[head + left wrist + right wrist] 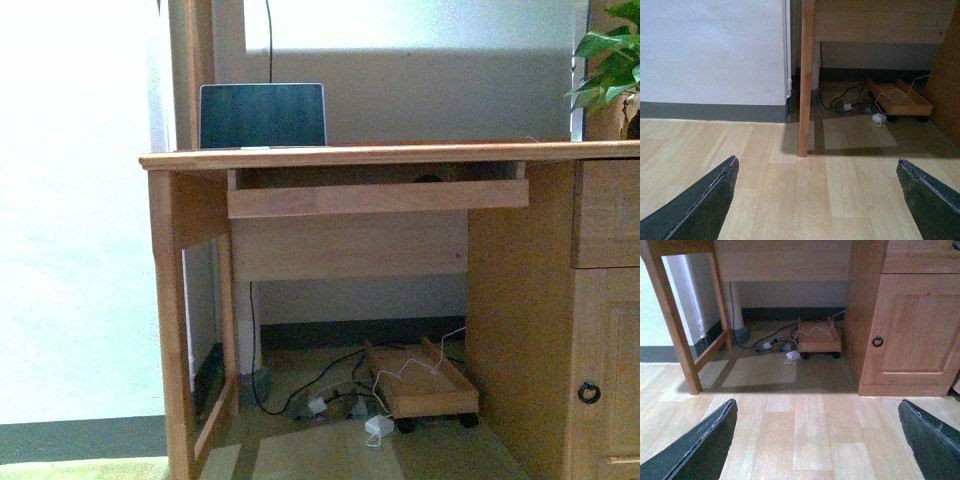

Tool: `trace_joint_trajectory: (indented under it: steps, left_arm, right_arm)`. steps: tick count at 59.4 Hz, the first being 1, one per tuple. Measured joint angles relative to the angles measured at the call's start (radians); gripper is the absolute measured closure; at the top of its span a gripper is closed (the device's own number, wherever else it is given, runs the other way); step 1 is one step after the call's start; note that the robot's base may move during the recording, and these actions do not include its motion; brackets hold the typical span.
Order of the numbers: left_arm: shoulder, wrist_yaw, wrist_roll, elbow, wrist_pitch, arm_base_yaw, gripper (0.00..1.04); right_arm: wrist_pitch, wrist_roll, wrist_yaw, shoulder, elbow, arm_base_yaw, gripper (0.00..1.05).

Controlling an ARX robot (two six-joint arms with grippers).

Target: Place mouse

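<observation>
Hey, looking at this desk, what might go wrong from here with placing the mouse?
The left claw and right claw are open and empty. Only a dark shape above the sliding tray might be the mouse; reaching into that narrow gap could bump the desktop. Loose cables below might snag.

Laptop (262,116) and plant (608,55) flank open desk top (450,153).

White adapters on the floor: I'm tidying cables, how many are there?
2: one white plastic adapter before the wheeled wooden trolley, another further left on the floor; others may hide.
</observation>
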Motion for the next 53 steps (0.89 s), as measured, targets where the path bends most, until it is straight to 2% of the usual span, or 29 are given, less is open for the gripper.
trace_joint_trajectory:
  steps: [53]
  left_arm:
    - [0.0,0.0,0.0,0.0,0.0,0.0,0.08]
  right_arm:
    - [0.0,0.0,0.0,0.0,0.0,0.0,0.07]
